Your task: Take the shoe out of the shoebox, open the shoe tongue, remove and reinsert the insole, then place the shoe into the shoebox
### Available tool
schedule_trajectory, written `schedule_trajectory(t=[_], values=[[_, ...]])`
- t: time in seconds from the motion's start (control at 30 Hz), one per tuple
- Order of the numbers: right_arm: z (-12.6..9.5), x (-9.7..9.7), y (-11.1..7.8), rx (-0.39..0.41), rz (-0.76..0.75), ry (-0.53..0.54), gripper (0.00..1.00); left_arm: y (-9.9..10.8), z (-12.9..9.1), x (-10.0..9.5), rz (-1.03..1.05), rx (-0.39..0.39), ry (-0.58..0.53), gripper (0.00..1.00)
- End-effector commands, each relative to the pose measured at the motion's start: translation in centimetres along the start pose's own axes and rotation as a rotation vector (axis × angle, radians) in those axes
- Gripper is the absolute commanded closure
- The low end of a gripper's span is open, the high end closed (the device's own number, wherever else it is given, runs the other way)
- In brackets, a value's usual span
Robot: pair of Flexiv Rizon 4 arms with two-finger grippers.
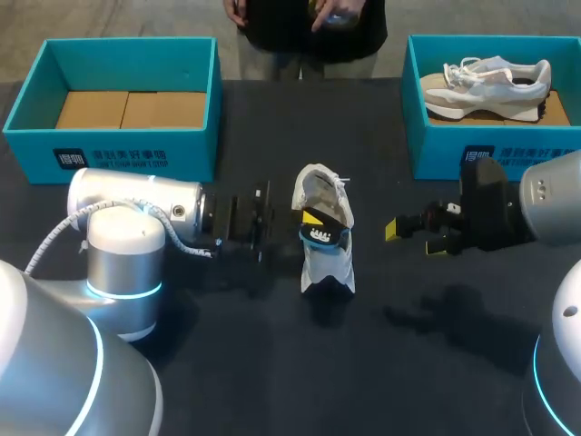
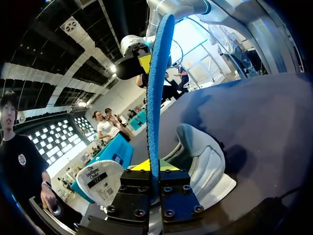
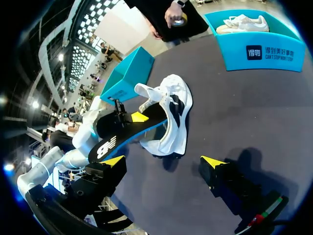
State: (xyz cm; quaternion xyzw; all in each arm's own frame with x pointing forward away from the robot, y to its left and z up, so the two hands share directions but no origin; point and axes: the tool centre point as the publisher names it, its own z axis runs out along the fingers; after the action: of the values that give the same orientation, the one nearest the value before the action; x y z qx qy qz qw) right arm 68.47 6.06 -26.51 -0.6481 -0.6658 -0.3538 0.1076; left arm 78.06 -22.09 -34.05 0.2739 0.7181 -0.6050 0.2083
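A white shoe (image 1: pixel 327 263) stands at the middle of the table, its opening facing my left arm. My left gripper (image 1: pixel 309 221) is shut on a black insole (image 1: pixel 324 238) with a blue underside. The insole's far end reaches into the shoe's opening. In the left wrist view the insole (image 2: pixel 155 98) rises edge-on from between my fingers (image 2: pixel 154 169), with the shoe (image 2: pixel 208 166) just beyond and its tongue (image 2: pixel 100 181) to one side. My right gripper (image 1: pixel 416 236) hangs open to the right of the shoe, holding nothing. From its own view it (image 3: pixel 164 161) faces the shoe (image 3: pixel 176 107) and the insole (image 3: pixel 124 132).
An empty teal shoebox (image 1: pixel 118 150) stands at the far left. A second teal shoebox (image 1: pixel 454 145) at the far right holds another pale shoe (image 1: pixel 490 80). Dark table surface lies in front of the shoe.
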Motion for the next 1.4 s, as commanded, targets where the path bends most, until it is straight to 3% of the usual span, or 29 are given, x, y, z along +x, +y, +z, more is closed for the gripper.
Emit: schedule_trajectory(t=[0.03,0.17,0.27,0.33,0.37,0.4,0.53,0.77,0.83,0.87,0.9,0.93,1.4], values=[[0.0,0.1,-0.2,-0.002,0.0,-0.001,0.0,-0.2,0.2,0.1,-0.005,-0.001,0.008,1.0],[0.0,0.1,-0.2,-0.002,0.0,-0.001,0.0,-1.3,-0.1,0.3,-0.005,0.008,0.006,1.0],[0.0,0.1,-0.2,-0.002,0.0,-0.001,0.0,-1.9,-0.3,0.3,0.004,0.013,0.003,0.93],[0.0,0.1,-0.2,-0.002,0.0,-0.001,0.0,-2.1,-0.4,0.2,0.008,0.013,0.002,0.83],[0.0,0.1,-0.2,-0.002,0.0,-0.001,0.0,-2.1,-0.5,0.2,0.009,0.012,0.002,0.69],[0.0,0.1,-0.2,-0.002,0.0,-0.001,0.0,-2.1,-0.5,0.2,0.009,0.012,0.001,0.64],[0.0,0.1,-0.2,-0.002,0.0,-0.001,0.0,-2.2,-0.8,0.1,0.014,0.008,-0.004,0.53],[0.0,0.1,-0.2,-0.002,0.0,-0.001,0.0,-3.0,-1.4,0.4,0.018,0.014,-0.008,0.61],[0.0,0.1,-0.2,-0.002,0.0,-0.001,0.0,-3.1,-1.5,0.6,0.02,0.015,-0.006,0.75],[0.0,0.1,-0.2,-0.002,0.0,-0.001,0.0,-3.1,-1.6,0.7,0.017,0.014,-0.003,0.76],[0.0,0.1,-0.2,-0.002,0.0,-0.001,0.0,-3.1,-1.6,0.8,0.016,0.013,-0.002,0.85],[0.0,0.1,-0.2,-0.002,0.0,-0.001,0.0,-3.1,-1.6,0.8,0.016,0.013,-0.001,1.0],[0.0,0.1,-0.2,-0.002,0.0,-0.001,0.0,-0.9,-0.7,0.3,0.011,-0.024,-0.01,1.0]])
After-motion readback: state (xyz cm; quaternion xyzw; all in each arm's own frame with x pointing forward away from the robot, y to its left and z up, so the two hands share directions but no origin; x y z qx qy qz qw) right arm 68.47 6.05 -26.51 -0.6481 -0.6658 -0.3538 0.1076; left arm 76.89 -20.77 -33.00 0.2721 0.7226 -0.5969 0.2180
